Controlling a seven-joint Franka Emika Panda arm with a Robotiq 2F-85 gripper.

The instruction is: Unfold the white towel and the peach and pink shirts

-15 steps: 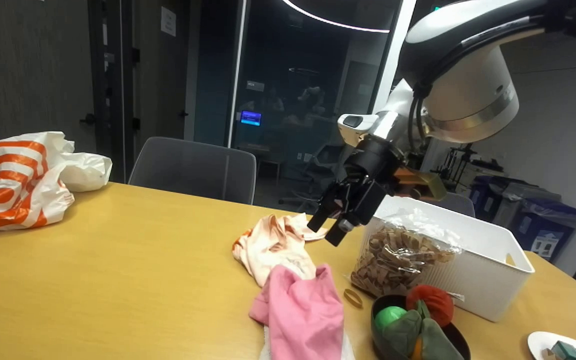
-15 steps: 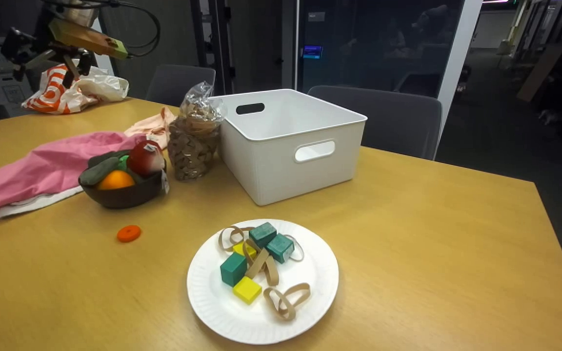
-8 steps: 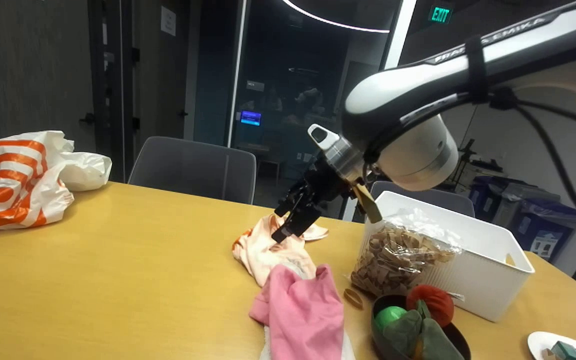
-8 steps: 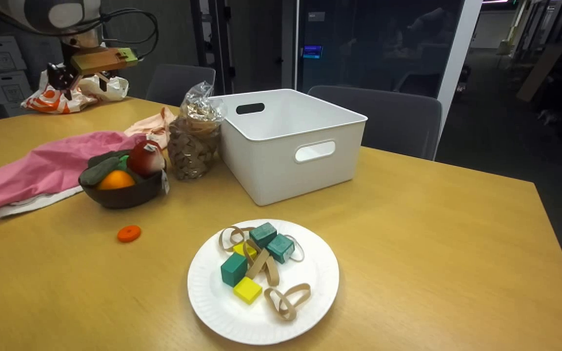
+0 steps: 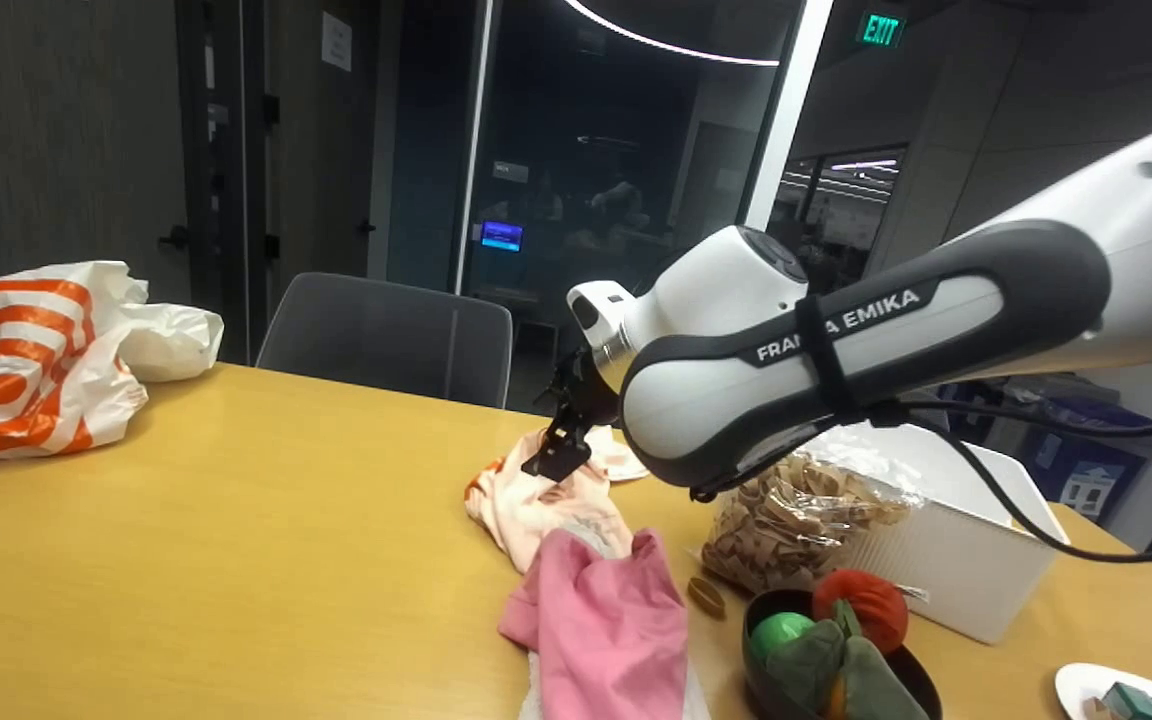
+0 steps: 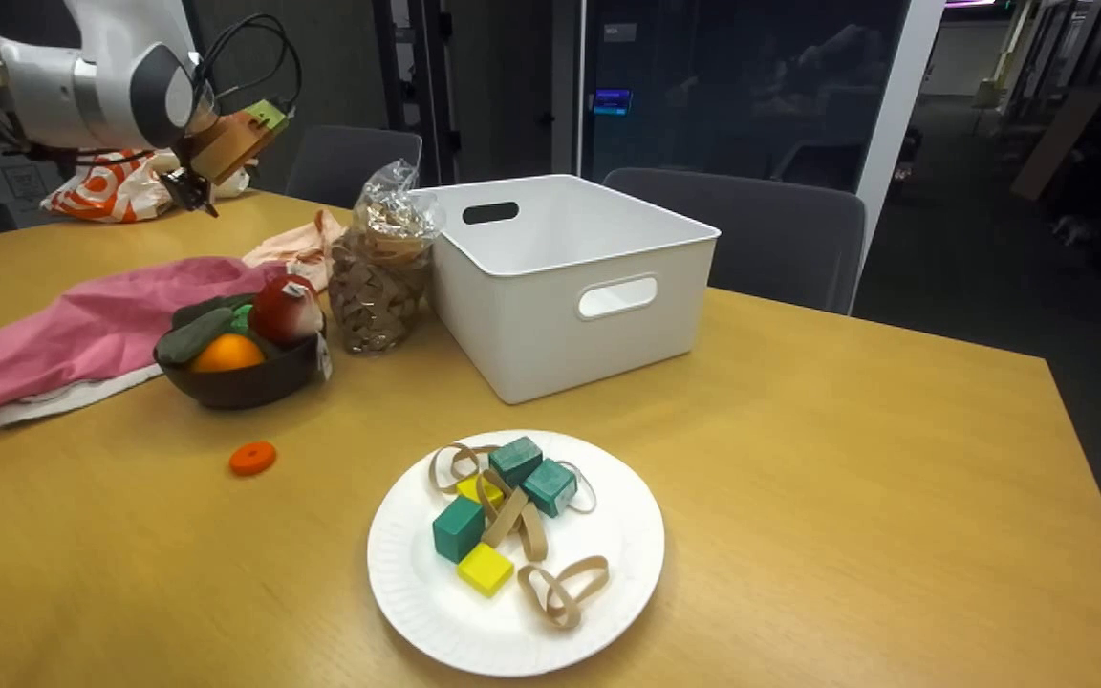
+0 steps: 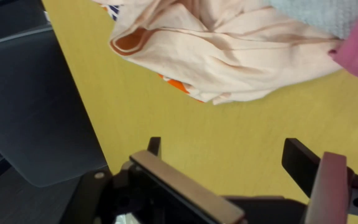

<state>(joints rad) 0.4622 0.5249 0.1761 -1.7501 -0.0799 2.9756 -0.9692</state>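
One plastic bag (image 5: 26,375) with orange rings sits leftmost on my tabletop (image 5: 266,560) in an exterior view, then a grey chair (image 5: 386,335) behind the edge. Next lies the crumpled peach shirt (image 5: 521,510); I have the hand (image 7: 223,147) close to it, fingers apart above the tabletop in the wrist view. The pink shirt (image 5: 611,630) touches the peach one and overlaps the white towel (image 7: 325,15), which shows between the two. Further right I see a clear bag of brown bands (image 5: 801,520), a dark bowl (image 5: 912,672), a white bin (image 5: 976,575) and a plate (image 5: 1079,681).
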